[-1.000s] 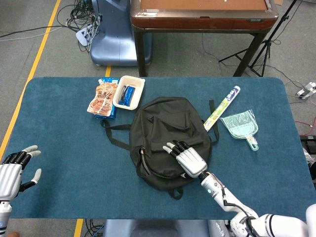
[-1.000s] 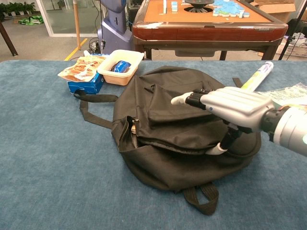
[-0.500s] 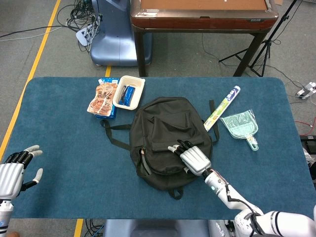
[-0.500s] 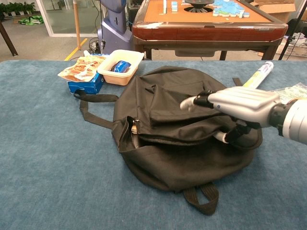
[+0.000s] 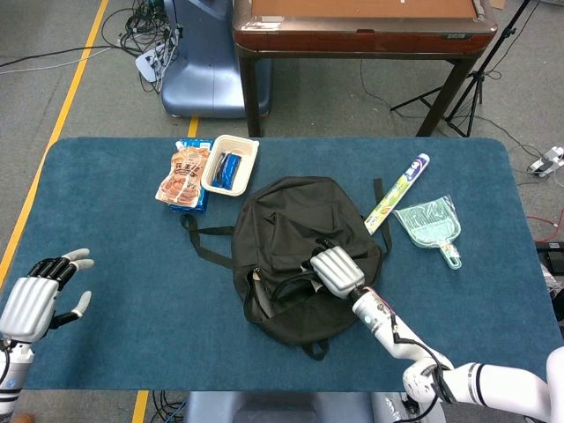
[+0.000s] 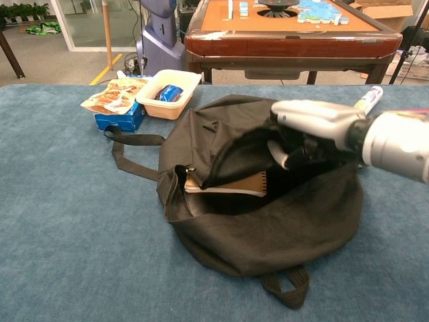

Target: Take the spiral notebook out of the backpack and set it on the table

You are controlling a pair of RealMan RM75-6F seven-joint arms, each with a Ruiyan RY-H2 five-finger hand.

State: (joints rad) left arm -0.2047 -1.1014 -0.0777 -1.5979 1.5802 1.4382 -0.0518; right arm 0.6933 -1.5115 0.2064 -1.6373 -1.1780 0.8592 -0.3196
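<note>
The black backpack [image 5: 280, 211] [image 6: 268, 228] lies in the middle of the blue table [image 5: 123, 256]. My right hand [image 5: 336, 270] [image 6: 310, 129] grips its upper flap and holds it lifted, so the mouth gapes. Inside the mouth the chest view shows the spiral notebook [image 6: 228, 184], tan-covered, lying flat with its wire binding toward the right. My left hand [image 5: 37, 298] hovers open at the table's left front edge, far from the bag, and appears only in the head view.
A snack packet [image 5: 182, 176] [image 6: 114, 94] on a blue box and a white tray [image 5: 248, 155] [image 6: 175, 108] sit behind the bag's left. A rolled tube [image 5: 397, 188] [image 6: 367, 99] and a green dustpan [image 5: 430, 223] lie at its right. One strap [image 6: 124, 157] trails left.
My right hand closed on the backpack's flap and pulled it up and back, opening the bag and baring the notebook. My left hand drifted slightly right and forward.
</note>
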